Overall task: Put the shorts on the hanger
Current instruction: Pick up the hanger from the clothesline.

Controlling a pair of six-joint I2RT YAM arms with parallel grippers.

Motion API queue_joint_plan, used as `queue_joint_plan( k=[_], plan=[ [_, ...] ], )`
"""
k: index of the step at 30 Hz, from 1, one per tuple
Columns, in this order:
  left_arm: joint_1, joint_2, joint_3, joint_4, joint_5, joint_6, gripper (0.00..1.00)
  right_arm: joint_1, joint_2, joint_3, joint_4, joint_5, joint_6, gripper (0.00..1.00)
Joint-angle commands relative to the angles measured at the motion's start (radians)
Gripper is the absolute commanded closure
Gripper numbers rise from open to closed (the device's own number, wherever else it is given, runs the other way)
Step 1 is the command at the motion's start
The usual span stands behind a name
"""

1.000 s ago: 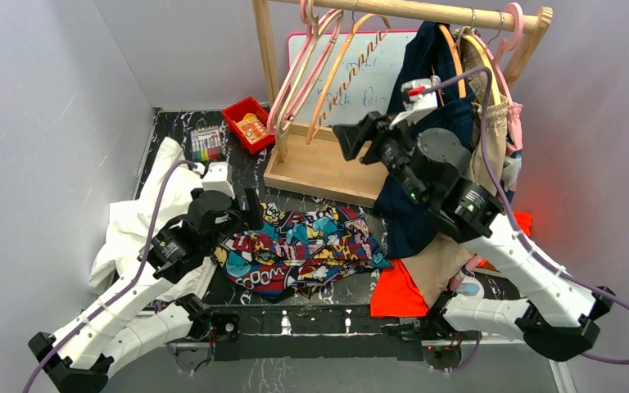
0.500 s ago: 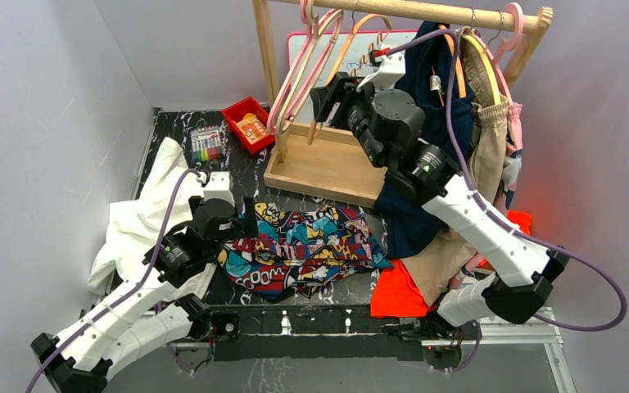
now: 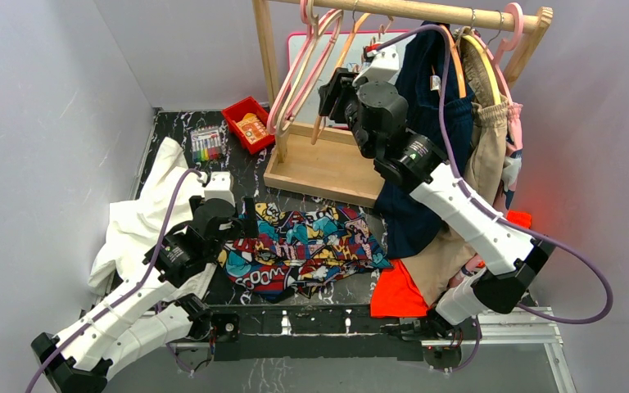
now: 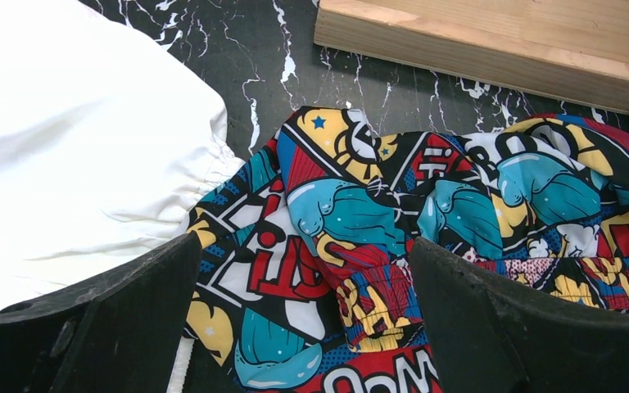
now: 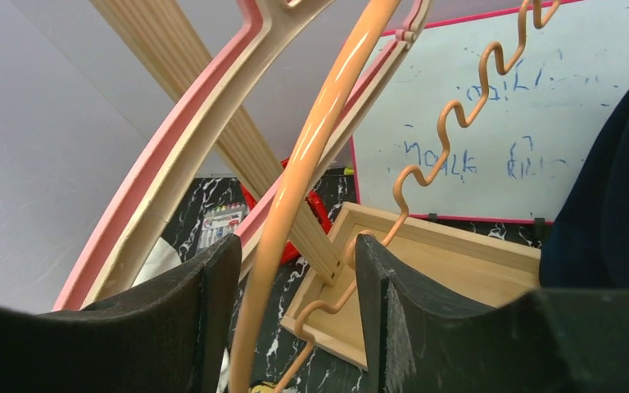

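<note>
The comic-print shorts (image 3: 311, 246) lie crumpled on the dark table in front of the rack, and fill the left wrist view (image 4: 360, 221). My left gripper (image 3: 250, 217) is open well above their left end, with a finger on either side of the print (image 4: 303, 254). The light-orange hanger (image 3: 321, 127) hangs on the rack rail with its zigzag bar behind. My right gripper (image 3: 333, 86) is raised to it and open. In the right wrist view the hanger's smooth arm (image 5: 328, 115) passes between the two fingers (image 5: 295, 254), which are not closed on it.
Pink hangers (image 3: 295, 82) hang just left of the orange one on the wooden rack (image 3: 328, 168). A navy garment (image 3: 434, 106) and tan clothes hang at the right. A white cloth (image 3: 143, 213), red tray (image 3: 247, 123), marker box (image 3: 206, 143) and orange cloth (image 3: 397, 295) lie around.
My right arm swung toward the rack and left from in front of the navy garment to the orange hanger, which now sits between its fingers. The left gripper shifted slightly over the shorts.
</note>
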State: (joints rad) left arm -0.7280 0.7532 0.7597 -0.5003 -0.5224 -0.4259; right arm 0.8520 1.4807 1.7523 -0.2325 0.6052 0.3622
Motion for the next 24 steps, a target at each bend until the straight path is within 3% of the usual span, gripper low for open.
queue_joint_plan(
  k=[1, 11, 14, 18, 24],
  plan=[
    [0.004, -0.009, 0.001, 0.016, 0.000, 0.012, 0.02, -0.009, -0.031, 0.016, 0.044, 0.061, -0.022, 0.41],
    [0.005, -0.002, 0.002, 0.020, 0.010, 0.013, 0.02, -0.015, -0.151, -0.070, 0.050, 0.134, -0.118, 0.49],
    [0.005, 0.004, 0.003, 0.023, 0.015, 0.017, 0.02, -0.014, -0.191, -0.074, 0.058, 0.030, -0.097, 0.35],
    [0.004, 0.003, 0.002, 0.023, 0.016, 0.017, 0.02, -0.015, -0.155, 0.004, 0.000, -0.020, -0.093, 0.28],
    [0.005, 0.000, 0.001, 0.023, 0.013, 0.018, 0.02, -0.015, -0.105, 0.060, 0.006, 0.081, -0.156, 0.27]
  ],
)
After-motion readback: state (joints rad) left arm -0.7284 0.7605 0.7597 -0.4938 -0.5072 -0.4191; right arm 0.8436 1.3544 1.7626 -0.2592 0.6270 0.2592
